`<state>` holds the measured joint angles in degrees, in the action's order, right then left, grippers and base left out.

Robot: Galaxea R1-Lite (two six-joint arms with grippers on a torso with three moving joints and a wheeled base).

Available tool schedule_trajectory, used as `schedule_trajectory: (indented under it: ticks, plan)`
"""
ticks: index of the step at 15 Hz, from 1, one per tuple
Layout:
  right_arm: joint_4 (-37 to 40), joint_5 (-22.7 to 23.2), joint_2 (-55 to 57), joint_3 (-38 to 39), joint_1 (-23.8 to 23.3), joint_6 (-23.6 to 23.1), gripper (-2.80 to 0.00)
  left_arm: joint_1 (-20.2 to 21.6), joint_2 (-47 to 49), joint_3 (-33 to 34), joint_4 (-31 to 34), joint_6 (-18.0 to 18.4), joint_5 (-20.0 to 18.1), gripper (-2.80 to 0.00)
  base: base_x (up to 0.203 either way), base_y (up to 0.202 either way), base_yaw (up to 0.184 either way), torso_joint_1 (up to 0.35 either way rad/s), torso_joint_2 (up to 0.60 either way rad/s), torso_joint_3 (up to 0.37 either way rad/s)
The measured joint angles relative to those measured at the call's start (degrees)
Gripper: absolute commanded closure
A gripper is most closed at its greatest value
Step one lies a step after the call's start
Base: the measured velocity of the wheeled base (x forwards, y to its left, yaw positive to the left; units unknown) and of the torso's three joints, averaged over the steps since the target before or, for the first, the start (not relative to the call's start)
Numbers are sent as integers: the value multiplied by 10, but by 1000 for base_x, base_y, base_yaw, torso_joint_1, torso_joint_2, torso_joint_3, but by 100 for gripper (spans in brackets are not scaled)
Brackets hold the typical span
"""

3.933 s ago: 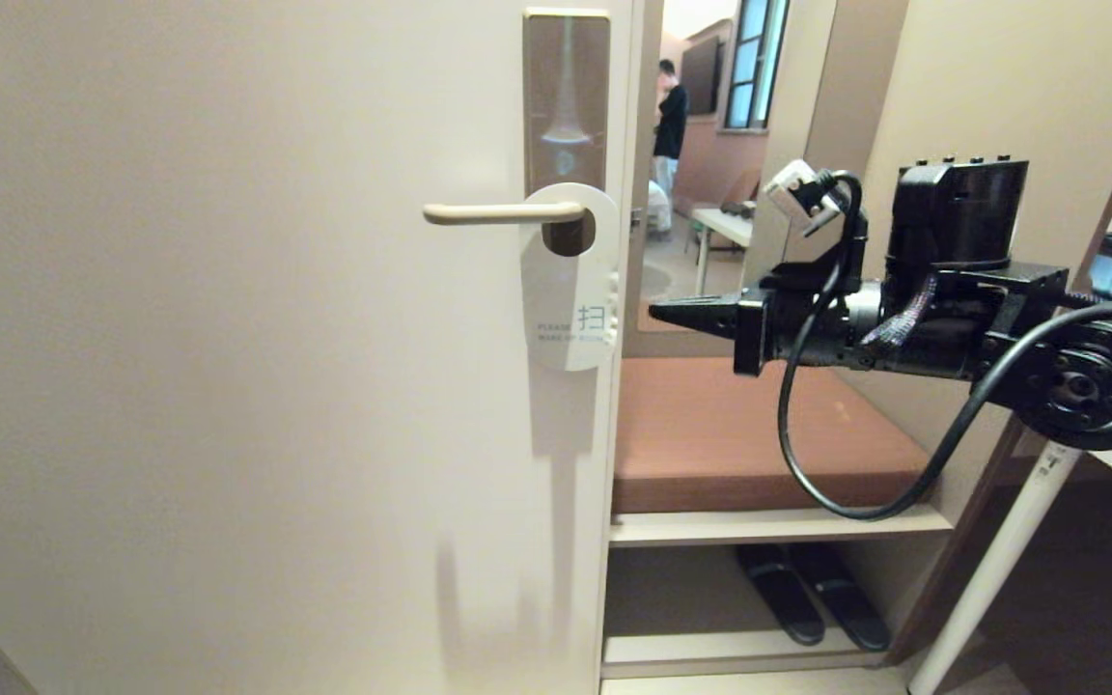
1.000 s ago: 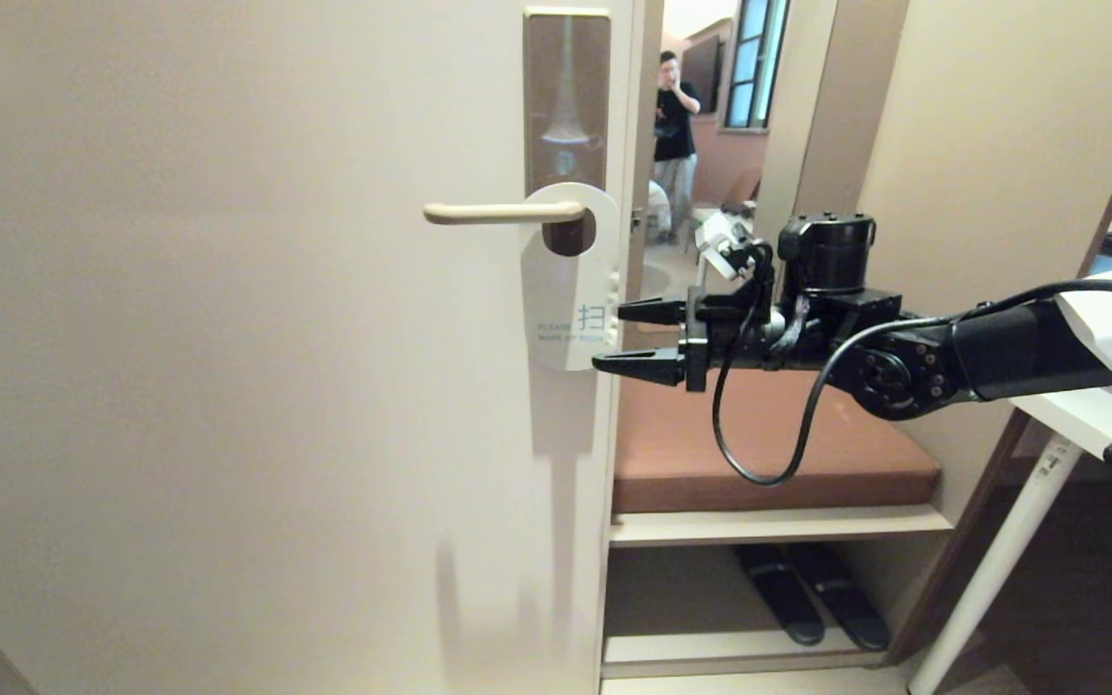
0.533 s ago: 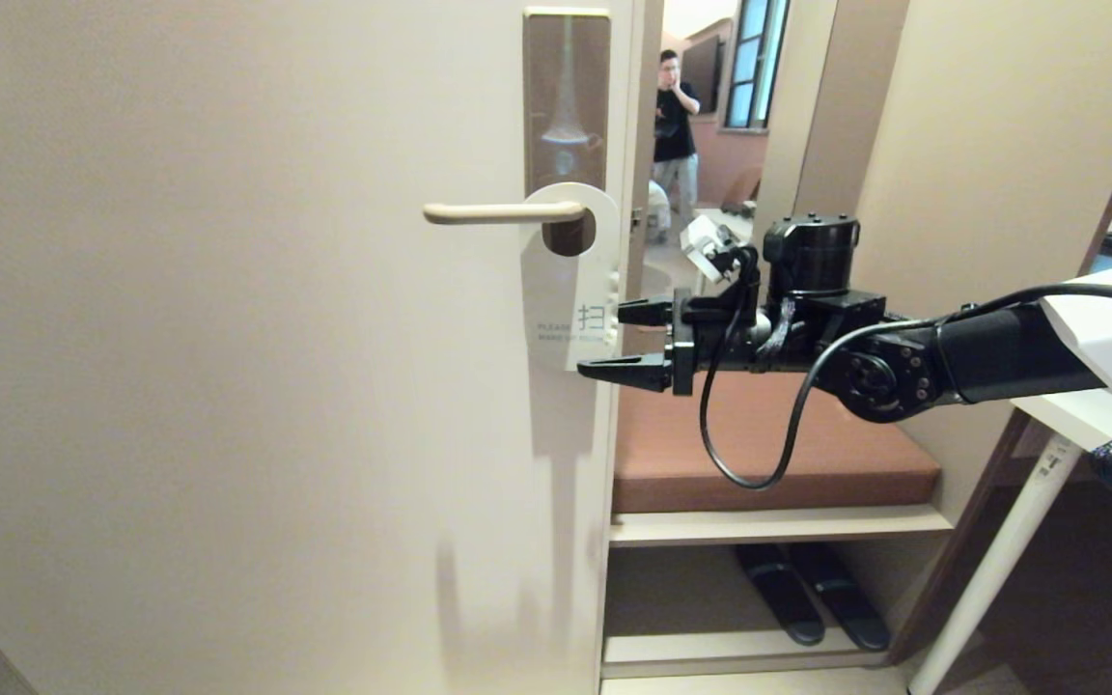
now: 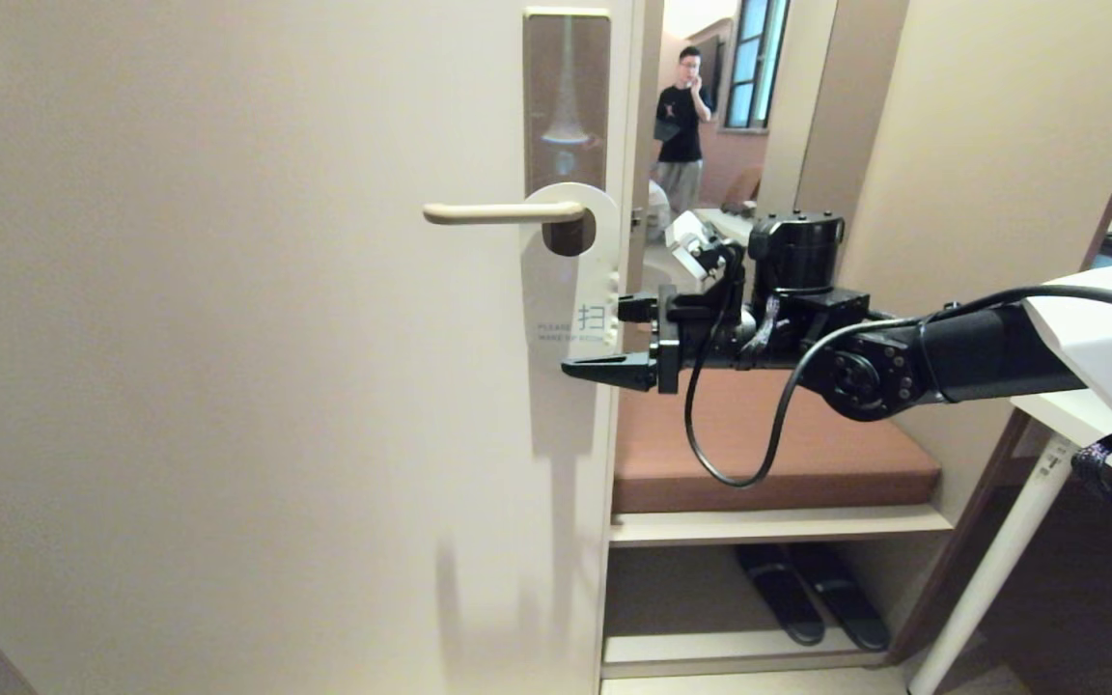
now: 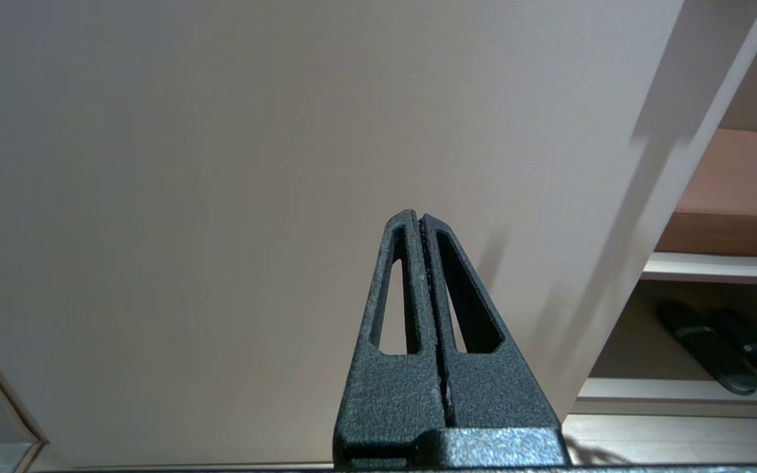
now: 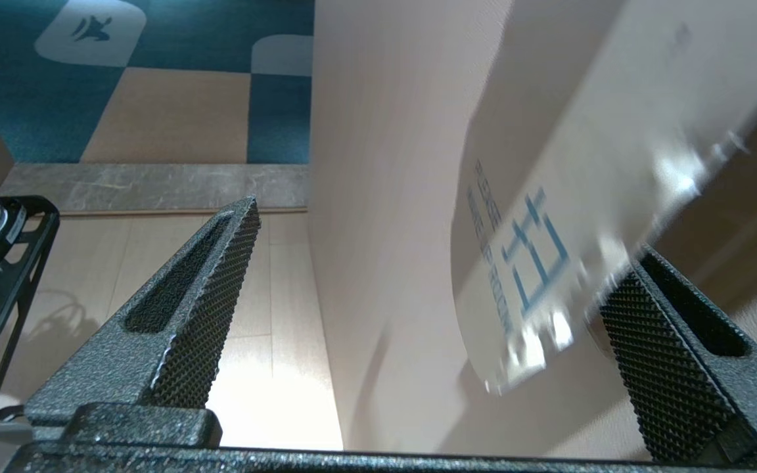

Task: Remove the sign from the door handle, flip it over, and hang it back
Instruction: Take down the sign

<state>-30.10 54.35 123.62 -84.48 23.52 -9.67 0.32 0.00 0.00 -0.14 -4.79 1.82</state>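
Observation:
The white sign, printed side out, hangs by its oval hole from the beige door handle, which sits on a brown-bronze plate on the cream door. My right gripper reaches in level from the right and is open. One finger is in front of the sign's lower end, the other by the door's edge. In the right wrist view the sign lies between the fingers of the right gripper, close to one pad; I cannot tell if it touches. My left gripper is shut and empty, low before the door.
Right of the door's edge stands a bench with a brown cushion and slippers on the shelf beneath. A white table leg slants at the far right. A person stands in the room behind.
My right gripper, shut at first, has opened and slid left, so its fingers now straddle the sign's lower end. The sign and handle have not moved. The left gripper stays still.

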Motion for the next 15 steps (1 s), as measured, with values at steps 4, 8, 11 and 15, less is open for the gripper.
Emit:
schedule_trajectory:
  ticks: [4, 8, 11, 15]
  plan:
    - [1, 0, 10, -19, 8, 1, -280, 1, 0, 0, 0, 0, 0, 0, 0, 0, 0, 0, 0, 0]
    - [0, 0, 13, -25, 9, 5, -280, 0, 0, 0, 0, 0, 0, 0, 0, 0, 0, 0, 0, 0]
    - [1, 0, 14, -28, 9, 15, -280, 0, 0, 0, 0, 0, 0, 0, 0, 0, 0, 0, 0, 0]
    - [1, 0, 14, -44, 9, 39, -280, 0, 0, 0, 0, 0, 0, 0, 0, 0, 0, 0, 0, 0]
